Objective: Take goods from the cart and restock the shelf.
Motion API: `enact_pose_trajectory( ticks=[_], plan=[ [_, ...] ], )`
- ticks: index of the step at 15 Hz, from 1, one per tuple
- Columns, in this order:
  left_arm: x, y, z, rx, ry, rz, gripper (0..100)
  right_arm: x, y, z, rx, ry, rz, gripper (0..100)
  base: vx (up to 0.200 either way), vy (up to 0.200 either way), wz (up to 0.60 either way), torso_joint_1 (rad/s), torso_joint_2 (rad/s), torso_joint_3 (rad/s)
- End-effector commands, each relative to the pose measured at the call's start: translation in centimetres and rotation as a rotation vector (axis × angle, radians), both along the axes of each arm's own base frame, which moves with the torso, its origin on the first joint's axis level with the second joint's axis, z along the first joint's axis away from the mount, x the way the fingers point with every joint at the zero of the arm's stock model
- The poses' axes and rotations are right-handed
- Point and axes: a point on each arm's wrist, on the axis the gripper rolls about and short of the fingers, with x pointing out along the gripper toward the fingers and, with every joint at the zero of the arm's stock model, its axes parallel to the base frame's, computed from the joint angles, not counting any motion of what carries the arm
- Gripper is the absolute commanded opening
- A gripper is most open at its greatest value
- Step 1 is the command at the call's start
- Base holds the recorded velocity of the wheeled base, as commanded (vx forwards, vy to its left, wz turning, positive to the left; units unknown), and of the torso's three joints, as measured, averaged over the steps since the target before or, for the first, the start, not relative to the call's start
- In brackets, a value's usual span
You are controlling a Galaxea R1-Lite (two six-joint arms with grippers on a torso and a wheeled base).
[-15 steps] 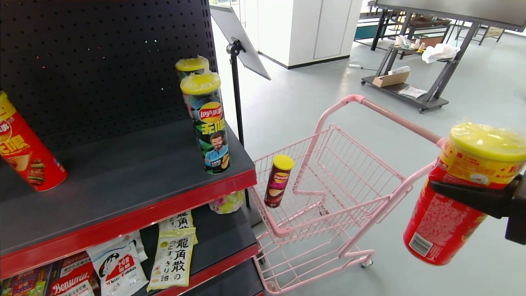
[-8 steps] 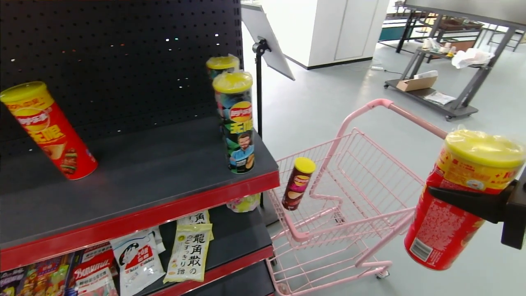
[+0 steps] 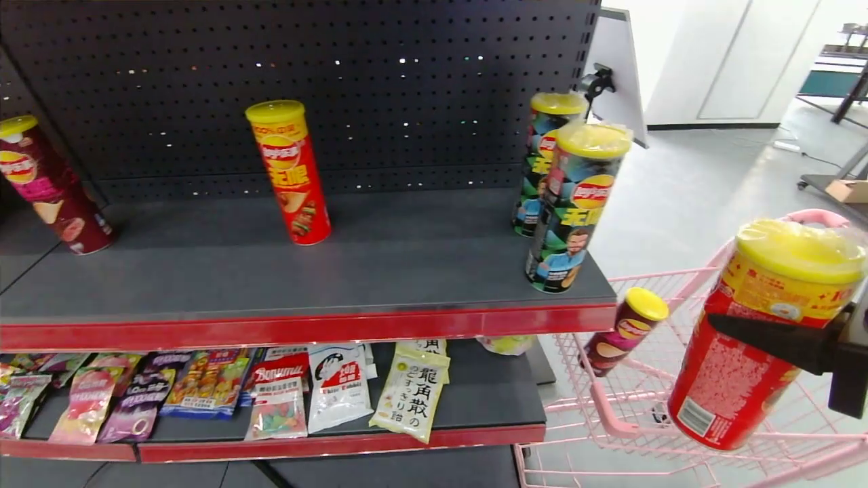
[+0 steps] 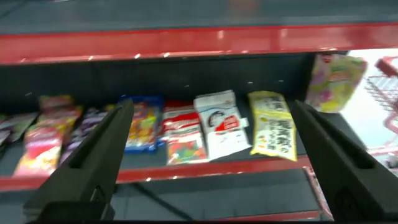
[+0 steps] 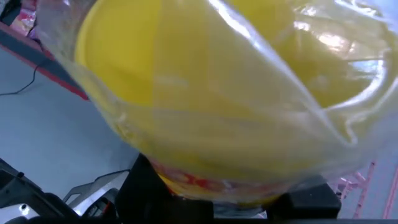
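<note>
The right gripper [image 3: 773,335] is clamped on a red chip can [image 3: 732,386], a glossy cylinder with a yellow plastic lid [image 5: 217,81] under crinkled clear film. It hangs near and to the right of the shelf board [image 3: 271,271], above the pink wire cart [image 3: 610,413]. Its long axis is nearly upright, with the lid up and leaning slightly right. Its label carries small print and a barcode near the base.

A maroon can [image 3: 624,332] leans in the cart. A matching red can [image 3: 291,173] stands on the matte dark board, before the perforated pegboard [image 3: 339,81].

The left gripper [image 4: 214,168] has its black fingers spread apart, facing flat snack packets [image 4: 217,127] on the lower shelf.
</note>
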Motion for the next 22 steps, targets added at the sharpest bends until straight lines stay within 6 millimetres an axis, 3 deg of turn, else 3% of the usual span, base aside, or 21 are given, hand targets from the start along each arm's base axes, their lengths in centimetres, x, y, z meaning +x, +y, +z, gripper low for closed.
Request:
enact_pose_trajectory(
  ticks=[1,9,22],
  plan=[
    [0.0,0.0,0.0,0.000,0.000,0.001,100,-0.1,0.0,-0.5,-0.014,0.008,0.005,0,0.000,0.000,0.00,0.000,0.00,0.000],
    [0.0,0.0,0.0,0.002,0.000,0.001,100,-0.7,-0.2,-1.2,-0.010,-0.016,0.014,0,-0.050,0.000,0.00,0.001,0.00,0.001],
    [0.0,0.0,0.0,0.003,0.000,0.001,100,-1.5,-0.4,-1.4,-0.003,-0.024,0.013,0,0.000,0.200,0.00,0.005,0.00,0.002]
  ],
)
